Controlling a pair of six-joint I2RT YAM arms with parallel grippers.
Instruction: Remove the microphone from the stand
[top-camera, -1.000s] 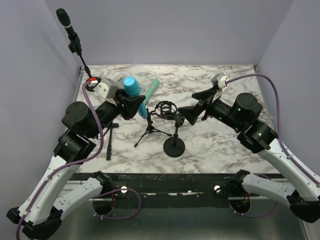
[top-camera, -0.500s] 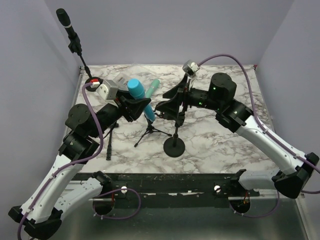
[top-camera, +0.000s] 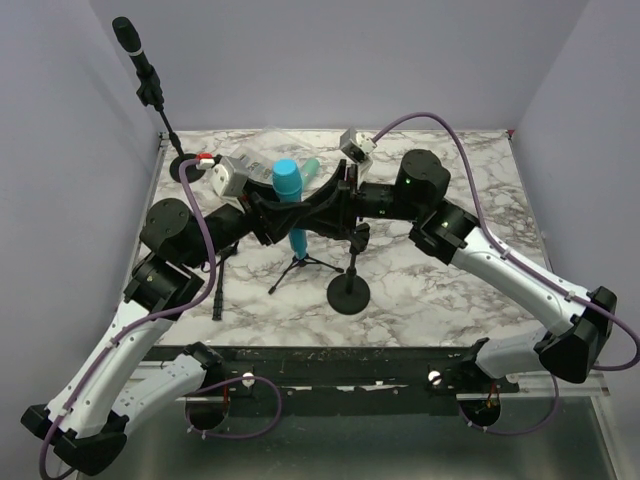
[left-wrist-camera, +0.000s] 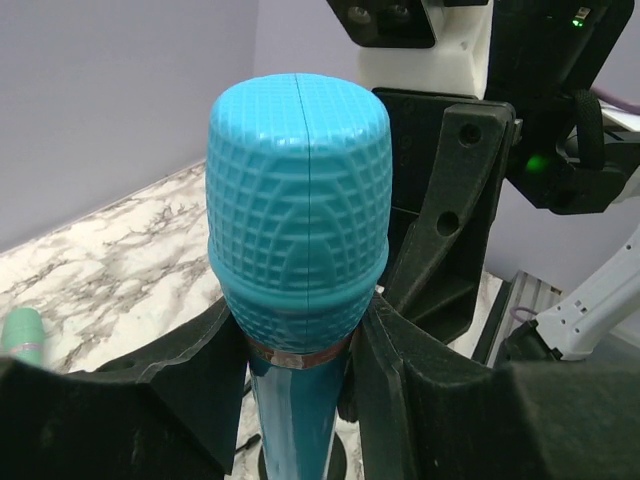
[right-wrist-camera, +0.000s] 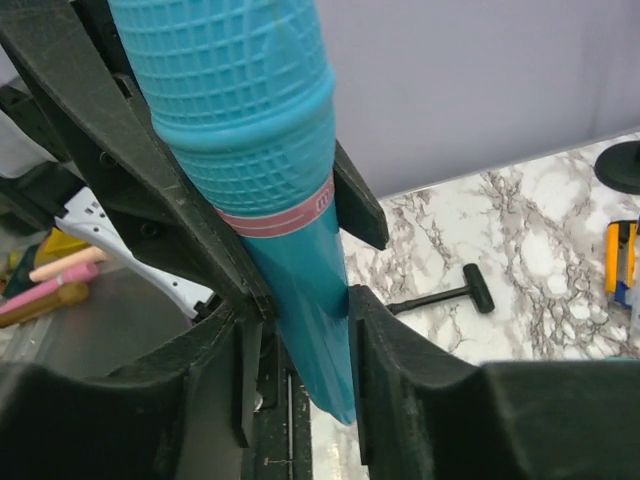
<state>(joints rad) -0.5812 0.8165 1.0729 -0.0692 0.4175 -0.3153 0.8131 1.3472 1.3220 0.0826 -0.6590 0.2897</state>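
- Above the tripod stand (top-camera: 300, 265), the blue microphone (top-camera: 288, 195) is held nearly upright, with its long axis vertical, grille head up and tail down.
- Left gripper (left-wrist-camera: 300, 345) clamps it just under the head.
- Right gripper (right-wrist-camera: 305, 385) brackets the handle lower down with narrow jaws; I cannot tell whether they are pressing it.
- Pink band (right-wrist-camera: 285, 215) on the handle has lettering too small to read.
- Three microphones are in view: the blue one, a teal microphone (top-camera: 308, 170) lying behind the tripod stand, and a black microphone (top-camera: 133, 45) far left of it.

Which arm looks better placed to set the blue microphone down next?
Right, probably. The left gripper is shut on the microphone just below its head, but the right gripper has come in, seemingly to take it over, and brackets the lower handle, grip unclear.
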